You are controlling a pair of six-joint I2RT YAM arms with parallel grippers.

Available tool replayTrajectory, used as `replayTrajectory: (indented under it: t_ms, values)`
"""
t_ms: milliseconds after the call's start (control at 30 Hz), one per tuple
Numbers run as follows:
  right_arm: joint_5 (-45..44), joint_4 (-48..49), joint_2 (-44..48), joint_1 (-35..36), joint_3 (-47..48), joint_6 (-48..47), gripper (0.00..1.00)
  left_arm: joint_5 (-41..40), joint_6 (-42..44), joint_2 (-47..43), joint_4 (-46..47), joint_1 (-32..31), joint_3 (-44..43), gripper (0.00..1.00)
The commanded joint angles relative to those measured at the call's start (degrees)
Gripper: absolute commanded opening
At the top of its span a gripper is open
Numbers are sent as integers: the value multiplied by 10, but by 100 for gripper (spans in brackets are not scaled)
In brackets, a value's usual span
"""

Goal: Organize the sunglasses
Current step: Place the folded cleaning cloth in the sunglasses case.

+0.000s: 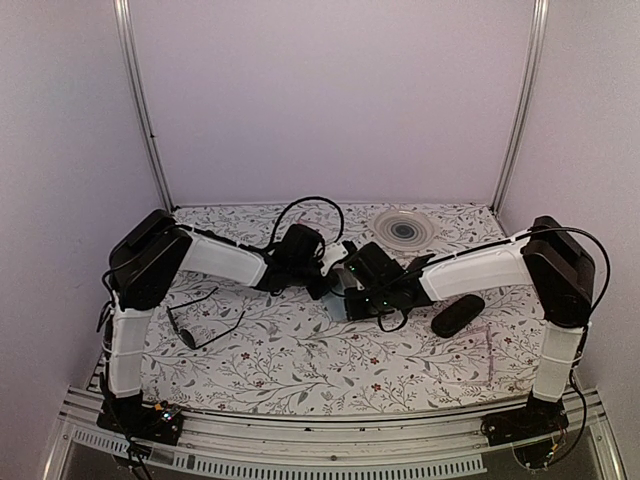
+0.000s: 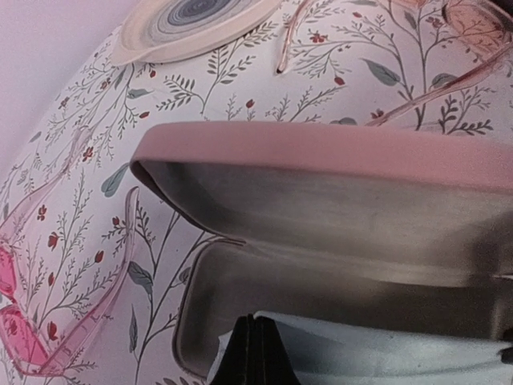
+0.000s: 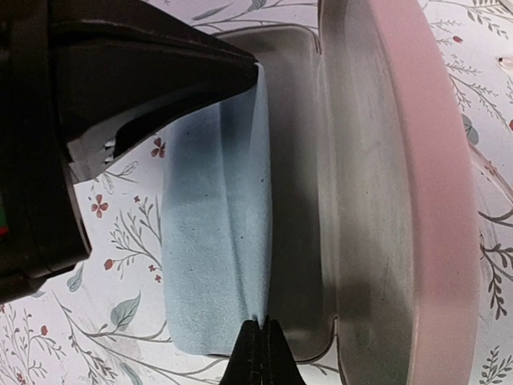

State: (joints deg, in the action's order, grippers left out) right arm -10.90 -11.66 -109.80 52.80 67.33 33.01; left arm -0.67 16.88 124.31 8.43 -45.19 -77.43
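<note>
1. Step in hand, as I judge it: sorting out the blue cloth [image 3: 216,224] in the open pink case [image 3: 377,200] before the sunglasses [image 1: 192,333] go in.
2. The left end effector [image 2: 252,353] is pressed together on one edge of the cloth. The right end effector [image 3: 260,353] pinches the opposite edge.
3. The sunglasses lie on the surface [image 1: 300,370] beside the left arm's elbow, temples seemingly unfolded, well apart from both end effectors.
4. Next move: settle the cloth, release it, then reach left and pinch the thin wire frame carefully.
</note>
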Motion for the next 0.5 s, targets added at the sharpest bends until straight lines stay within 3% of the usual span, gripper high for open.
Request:
replayTrajectory:
  t_ms: [0, 467]
  values:
    - [-16, -17, -18, -5, 34, -1, 0, 6, 7, 25, -17, 3, -30, 0]
    - [-27, -27, -43, -6, 52, -1, 0, 4, 16, 59, -35, 3, -69, 0]
